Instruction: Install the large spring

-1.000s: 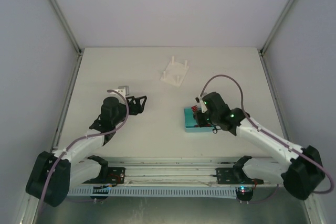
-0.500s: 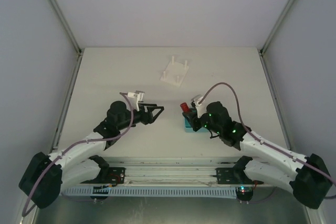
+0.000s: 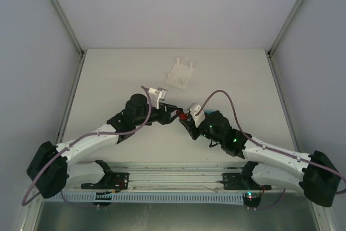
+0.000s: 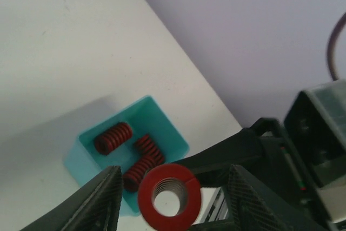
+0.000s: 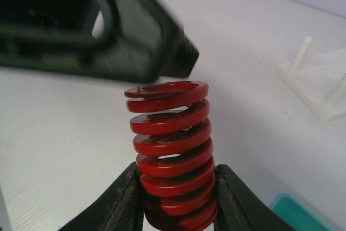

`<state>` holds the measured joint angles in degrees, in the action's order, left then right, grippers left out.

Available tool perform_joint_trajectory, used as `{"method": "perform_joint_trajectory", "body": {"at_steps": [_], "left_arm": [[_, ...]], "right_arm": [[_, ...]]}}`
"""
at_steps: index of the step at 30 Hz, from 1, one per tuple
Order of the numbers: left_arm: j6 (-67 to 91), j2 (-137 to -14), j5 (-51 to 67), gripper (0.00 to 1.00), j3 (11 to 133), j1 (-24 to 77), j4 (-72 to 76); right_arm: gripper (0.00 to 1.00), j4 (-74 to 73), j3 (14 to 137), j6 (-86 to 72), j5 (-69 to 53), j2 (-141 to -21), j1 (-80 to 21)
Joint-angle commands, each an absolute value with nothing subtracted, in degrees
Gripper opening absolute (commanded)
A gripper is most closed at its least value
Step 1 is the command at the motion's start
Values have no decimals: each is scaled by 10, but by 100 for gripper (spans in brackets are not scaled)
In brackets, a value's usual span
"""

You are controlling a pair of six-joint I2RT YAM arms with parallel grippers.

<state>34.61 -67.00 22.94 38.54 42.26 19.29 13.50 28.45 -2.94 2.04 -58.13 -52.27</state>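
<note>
Just left of the table's point(image 3: 119, 79) middle, the 2 arms meet tip to tip with the large spring point(image 5: 172, 150) between them. The right gripper point(image 5: 175, 176) has it clamped: both fingers point(image 5: 130, 193) press against the lowest coils, and the upper coils stand free above them. From the right wrist the spring looks nearly upright along the line of the fingers, its open top end pointing at the other arm.

The left gripper point(image 4: 173, 172) is spread wide. In its own wrist view the spring shows end-on, a red ring with a hollow centre, sitting in the gap between the 2 fingers point(image 4: 102, 201). Space shows on both sides of the ring, so neither finger touches it. In the right wrist view that gripper is a dark blur just above and left of the spring's top coil.

A teal bin point(image 4: 168, 128) sits on the table beyond the spring in the left wrist view, holding 3 small springs point(image 4: 113, 138) lying on their sides. From the top camera the right arm hides the bin.

A white base point(image 3: 180, 74) with thin upright posts rests farther back on the table, well apart from both grippers.
</note>
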Motion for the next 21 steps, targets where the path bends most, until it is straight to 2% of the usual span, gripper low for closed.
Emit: {"method": "perform_joint_trajectory", "body": {"at_steps": [1,9,16,21], "left_arm": [[332,-687,227,56,415,429,134],[340,-712,259,54,428,430,134],[346,-725,274,45,432,430,138],[353,-724,282,44,430,430,151]], "right_arm": [[7,176,283,-9,50,-575,-530],[6,179,279,2,53,-577,-533],[7,180,279,7,47,-577,-534],[7,180,278,9,40,-584,-533]]}}
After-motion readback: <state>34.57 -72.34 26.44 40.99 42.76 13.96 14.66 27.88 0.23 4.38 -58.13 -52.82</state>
